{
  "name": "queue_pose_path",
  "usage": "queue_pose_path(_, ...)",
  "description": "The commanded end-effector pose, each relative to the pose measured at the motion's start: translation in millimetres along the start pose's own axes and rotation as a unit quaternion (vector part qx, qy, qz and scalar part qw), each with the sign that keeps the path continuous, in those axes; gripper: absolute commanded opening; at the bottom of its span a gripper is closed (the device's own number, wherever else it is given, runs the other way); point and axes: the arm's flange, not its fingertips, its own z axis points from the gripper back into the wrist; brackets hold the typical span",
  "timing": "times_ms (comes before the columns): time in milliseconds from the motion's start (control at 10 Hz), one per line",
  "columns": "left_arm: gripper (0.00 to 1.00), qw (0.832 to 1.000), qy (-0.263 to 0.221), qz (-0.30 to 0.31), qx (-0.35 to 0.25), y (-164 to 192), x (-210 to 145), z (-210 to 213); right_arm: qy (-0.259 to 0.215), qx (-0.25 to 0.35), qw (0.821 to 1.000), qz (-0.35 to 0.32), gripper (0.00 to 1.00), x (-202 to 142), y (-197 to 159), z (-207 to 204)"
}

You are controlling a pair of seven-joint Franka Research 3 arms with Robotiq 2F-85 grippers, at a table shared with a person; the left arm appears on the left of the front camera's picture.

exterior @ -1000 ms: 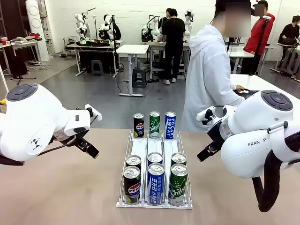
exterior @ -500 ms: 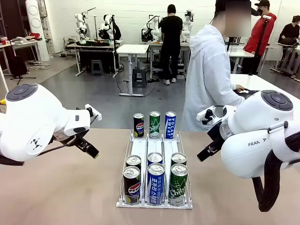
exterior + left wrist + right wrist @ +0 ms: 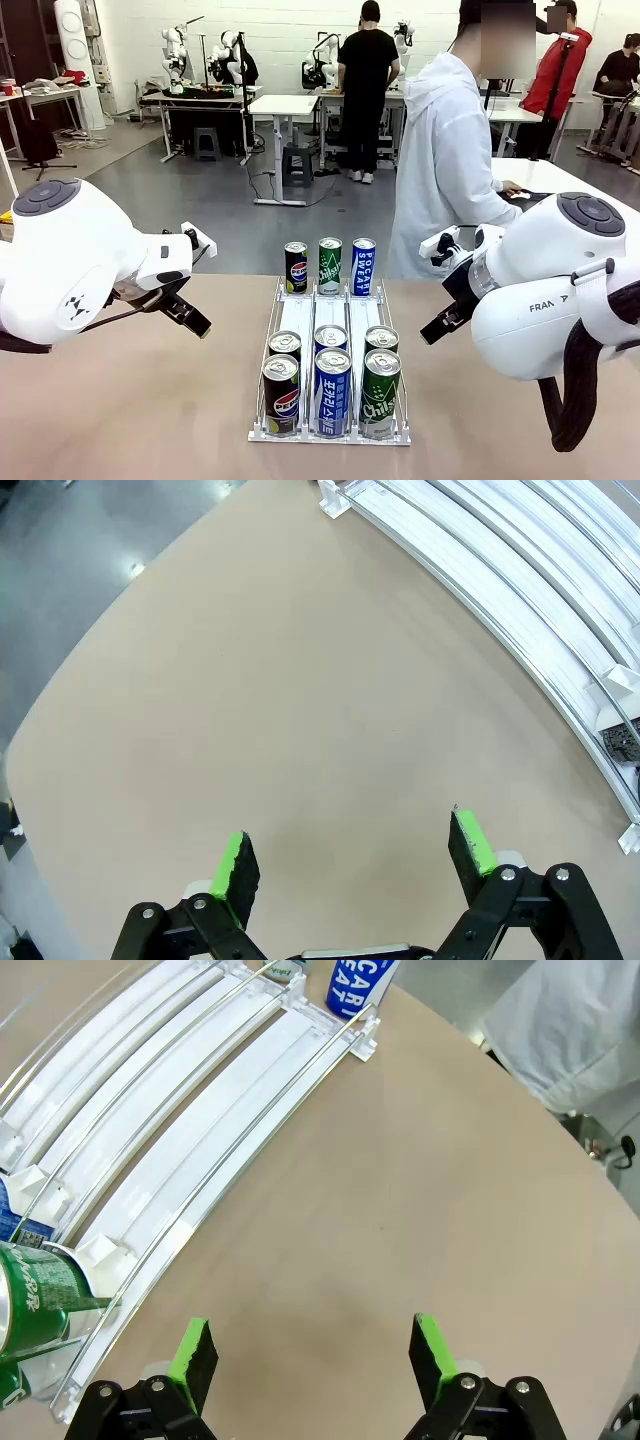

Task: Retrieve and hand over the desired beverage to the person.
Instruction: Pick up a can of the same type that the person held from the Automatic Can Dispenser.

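The 3-lane rack [image 3: 348,310] sits on the tabletop [image 3: 130,410] between both arms, likely so either can reach it. 6 near cans [image 3: 333,390] crowd its robot end, easy to grab. 3 far cans [image 3: 330,265] stand upright nearest the person [image 3: 445,170], who is turned aside, so which can is wanted I cannot tell. The left gripper [image 3: 350,845] and right gripper [image 3: 312,1345] hover over bare tabletop flanking the rack, fingers spread and empty.

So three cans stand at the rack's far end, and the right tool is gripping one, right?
Not quite: three cans do stand at the rack's far end, but the right tool is open and empty, as the right wrist view shows.
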Motion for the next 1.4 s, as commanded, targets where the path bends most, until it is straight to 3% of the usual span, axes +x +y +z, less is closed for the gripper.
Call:
queue_pose_path(0,1.00,1.000,0.000,0.000,0.000,0.2,0.0,0.0,0.000,0.000,1.000,0.000,1.00,0.0,0.1,0.0)
queue_pose_path(1100,1.00,1.000,0.000,0.000,0.000,0.0,0.0,0.0,0.000,0.000,1.000,0.000,1.00,0.0,0.0,0.0)
queue_pose_path(1300,1.00,0.999,-0.036,-0.027,0.009,-10.6,17.7,67.4,-0.036,-0.034,0.999,0.017,1.00,1.0,10.7,75.2)
